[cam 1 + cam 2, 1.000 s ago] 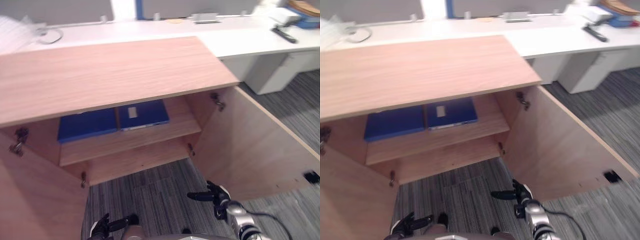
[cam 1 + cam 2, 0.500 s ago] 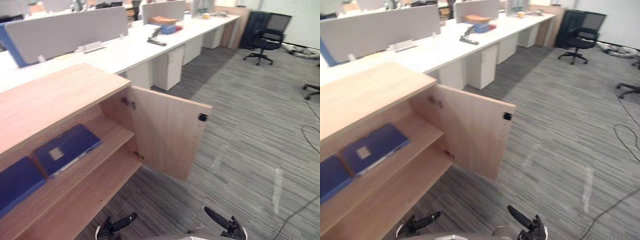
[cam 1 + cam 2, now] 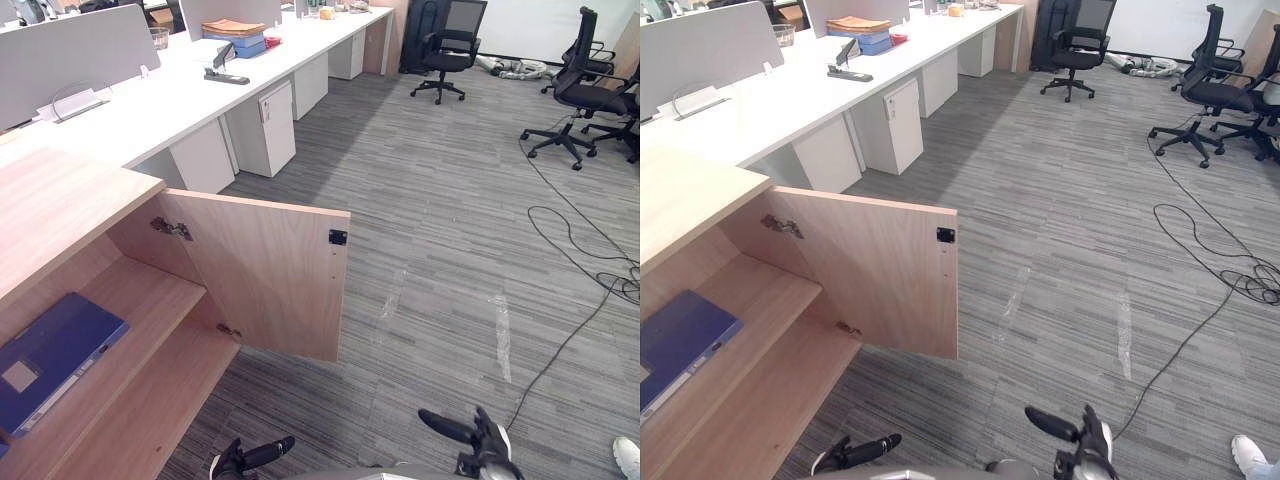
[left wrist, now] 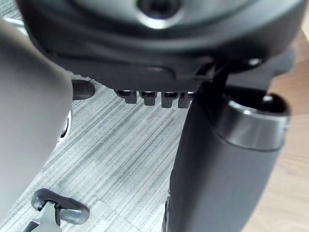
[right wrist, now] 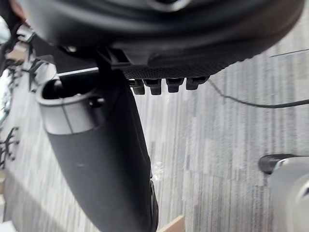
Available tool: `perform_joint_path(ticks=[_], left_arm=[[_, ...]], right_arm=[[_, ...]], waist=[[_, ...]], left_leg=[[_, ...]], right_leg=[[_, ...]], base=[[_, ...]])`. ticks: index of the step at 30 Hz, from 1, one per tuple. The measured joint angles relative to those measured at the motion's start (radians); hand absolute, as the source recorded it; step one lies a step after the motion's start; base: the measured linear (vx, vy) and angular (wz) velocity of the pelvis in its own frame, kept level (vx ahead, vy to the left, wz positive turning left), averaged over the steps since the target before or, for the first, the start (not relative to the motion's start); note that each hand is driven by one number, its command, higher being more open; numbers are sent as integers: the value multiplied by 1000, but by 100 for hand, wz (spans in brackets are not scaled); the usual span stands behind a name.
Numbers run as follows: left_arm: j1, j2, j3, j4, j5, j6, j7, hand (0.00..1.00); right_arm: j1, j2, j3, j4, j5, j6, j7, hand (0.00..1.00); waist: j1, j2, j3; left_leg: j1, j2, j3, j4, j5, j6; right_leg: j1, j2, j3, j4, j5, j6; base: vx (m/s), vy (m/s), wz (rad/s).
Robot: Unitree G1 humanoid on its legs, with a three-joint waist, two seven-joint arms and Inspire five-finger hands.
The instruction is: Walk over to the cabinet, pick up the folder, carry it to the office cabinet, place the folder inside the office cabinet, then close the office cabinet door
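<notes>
A blue folder [image 3: 52, 353] lies flat on the upper shelf of the open wooden cabinet [image 3: 150, 315], at the far left. The cabinet's right door [image 3: 270, 275] stands swung wide open over the carpet. My left hand [image 3: 243, 458] hangs low at the bottom edge, in front of the cabinet's lower shelf, open and holding nothing. Further right, also low, is my right hand [image 3: 472, 436], open and empty, over bare carpet. In the wrist views each hand [image 4: 222, 164] [image 5: 106, 159] shows carpet past its straight fingers.
A long white desk [image 3: 180, 95] with drawer pedestals [image 3: 268, 125] runs behind the cabinet. Black office chairs [image 3: 448, 40] [image 3: 590, 100] stand at the back right. Cables [image 3: 580, 270] trail over the grey carpet, and a white shoe [image 3: 628, 455] shows at the lower right corner.
The camera has swung right: the cabinet has slid to the left of the picture and open floor with chairs has come into view. Both hands stay low and empty.
</notes>
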Motion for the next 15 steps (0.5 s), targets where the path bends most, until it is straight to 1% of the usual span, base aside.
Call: perform_joint_path(ticks=[1, 2, 4, 6, 9, 10, 13, 15], left_arm=[[0, 1, -4, 0, 0, 0, 0, 100], [2, 3, -17, -3, 5, 0, 2, 100], [9, 11, -41, -6, 22, 0, 1, 100], [13, 20, -47, -9, 29, 0, 2, 100], [24, 48, -49, -12, 31, -1, 2, 100], [35, 58, -48, -12, 31, -1, 3, 100], [60, 72, -48, -14, 30, -1, 6, 100], [73, 72, -47, -14, 30, -1, 7, 100]], right_arm=[[-5, 0, 6, -2, -2, -1, 2, 100], [-23, -2, 28, -13, -13, -2, 12, 100], [-57, -8, 53, -20, -39, -8, 23, 100], [-117, -28, 69, -20, -39, -15, 29, 100], [-207, -55, 86, -20, -39, -16, 24, 100], [-243, -79, 107, -20, -39, -18, 22, 100], [-331, -110, 120, -18, -38, -26, 9, 100], [-397, -130, 121, 1, -39, -30, -1, 100]], waist=[[0, 0, 0], [-1, 0, 0], [0, -1, -3], [11, 1, -3], [14, 3, 0], [17, 2, -1], [25, 6, 2], [44, 9, 5]], left_leg=[[0, -2, -5, -2, 0, -1], [-3, -8, -22, -6, 6, -9], [-15, -20, -42, -7, 9, -15], [-30, -33, -48, -9, 10, -16], [-53, -40, -75, -12, 16, -22], [-55, -45, -82, -18, 23, -21], [-68, -51, -97, -27, 37, -20], [-82, -54, -103, -29, 43, -20]], right_leg=[[4, -1, -2, -4, 2, 3], [21, -9, -13, -26, 9, 13], [36, -25, -27, -51, 22, 24], [47, -36, -34, -89, 46, 35], [54, -44, -54, -127, 72, 39], [63, -45, -59, -142, 82, 40], [79, -47, -76, -185, 111, 39], [82, -46, -83, -216, 135, 38]], base=[[69, 105, 26], [55, 103, 33], [44, 105, 33], [27, 104, 20], [3, 67, 21], [-6, 55, 19], [-22, 31, 18], [-69, 31, 13]])
